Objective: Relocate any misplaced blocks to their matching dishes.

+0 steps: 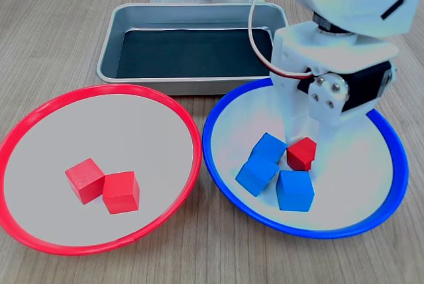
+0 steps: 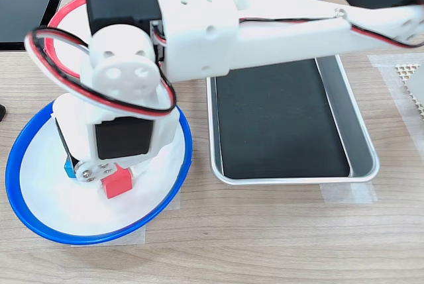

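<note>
Wood-grain bench (image 1: 59, 26) carries everything, with a grey metal tray (image 1: 109, 46) toward its back edge in the first exterior view and two big round dishes in front of it. Red-rimmed dish (image 1: 189, 132) sits on the first exterior view's left, blue-rimmed dish (image 1: 218, 178) on its right, rims nearly touching.

So the white arm comes down into the blue-rimmed dish and its gripper (image 1: 299, 153) is closed around a red block (image 1: 303, 152), one finger (image 1: 291, 122) showing just behind it. In the second exterior view the same red block (image 2: 118, 181) pokes out below the gripper's (image 2: 114, 177) servo body, over the pale inside of the blue dish (image 2: 20, 194), a bit toward its near rim. Can't really tell whether the cube sits on the dish floor or is slightly off it.

Three blue blocks sit in the blue dish right beside the held cube: one (image 1: 269, 146) touching or nearly touching it, one (image 1: 256, 174) lower left of that, one (image 1: 295, 190) just in front. A sliver of blue also shows in the second exterior view at the gripper's side.

Over in the red dish, two red blocks, (image 1: 84, 179) and (image 1: 121, 192), lie side by side near its front, touching.
</note>
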`<state>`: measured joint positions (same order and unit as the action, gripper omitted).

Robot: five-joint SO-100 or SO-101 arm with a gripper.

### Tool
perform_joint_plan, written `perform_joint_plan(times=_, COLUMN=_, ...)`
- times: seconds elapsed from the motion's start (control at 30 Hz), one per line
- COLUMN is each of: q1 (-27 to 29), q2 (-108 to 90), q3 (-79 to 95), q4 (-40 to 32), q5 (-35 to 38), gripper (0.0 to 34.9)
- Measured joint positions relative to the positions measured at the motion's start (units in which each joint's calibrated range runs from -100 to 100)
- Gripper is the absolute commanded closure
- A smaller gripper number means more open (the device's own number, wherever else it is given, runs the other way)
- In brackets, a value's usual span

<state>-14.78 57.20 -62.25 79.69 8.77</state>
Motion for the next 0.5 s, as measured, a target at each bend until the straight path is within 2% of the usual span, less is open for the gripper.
perform_joint_plan(times=0.13, q1=0.5, q2=-2.7, q3=-0.4, q4=0.5, q5=0.5, gripper=34.6)
perform_joint_plan(times=0.3, q1=3.8, q2=-10.9, q3=3.4, q4=-1.8, q5=3.4, gripper=34.6)
perform_joint_plan(times=0.4, q1=7.5, q2=-15.5, q3=6.7, q4=-3.0, q5=6.2, gripper=34.6)
perform_joint_plan(times=0.5, q1=12.4, q2=-19.1, q3=11.5, q4=-3.0, q5=12.0, gripper=34.6)
